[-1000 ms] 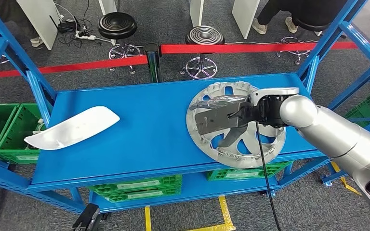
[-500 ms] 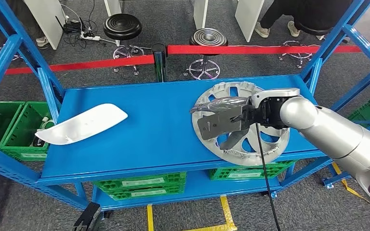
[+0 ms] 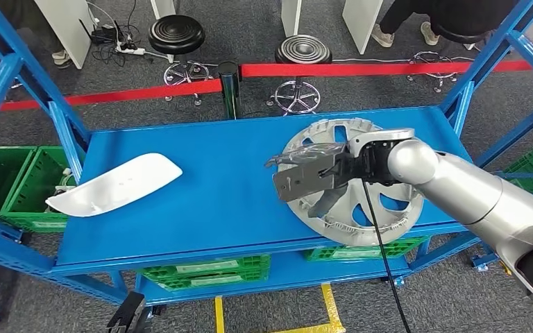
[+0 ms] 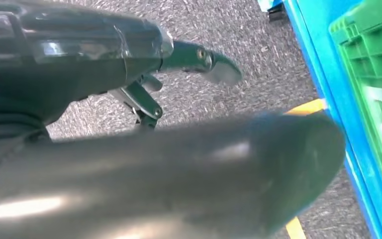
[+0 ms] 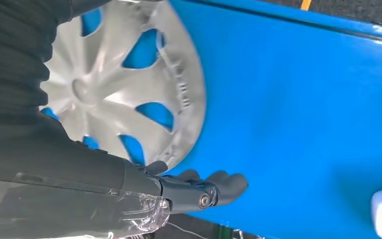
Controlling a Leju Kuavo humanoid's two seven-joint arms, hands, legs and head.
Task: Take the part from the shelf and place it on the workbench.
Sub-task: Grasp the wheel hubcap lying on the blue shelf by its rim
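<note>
A silver wheel cover [image 3: 382,208] lies on the right of the blue shelf [image 3: 215,201], its near rim hanging over the front edge. My right hand [image 3: 310,177] hovers above its left rim, holding nothing, with fingers [image 3: 293,157] stretched flat above the rim and the thumb [image 3: 326,201] over a spoke opening. The right wrist view has the wheel cover [image 5: 124,94] on the shelf below the hand and the fingertips [image 5: 219,185] reaching past the rim over blue shelf. My left hand [image 4: 129,74] hangs low over the grey floor, fingers apart and holding nothing.
A white curved panel [image 3: 114,184] lies on the shelf's left end. Blue uprights [image 3: 14,76] frame both sides. Green crates [image 3: 201,270] sit on the lower level and to the left [image 3: 7,180]. Beyond a red barrier tape [image 3: 347,68] are two stools [image 3: 173,35] and a seated person's legs [image 3: 402,17].
The whole picture has shifted a little, so the camera moved. My right hand stays above the wheel cover's left rim, and the cover has not moved on the shelf.
</note>
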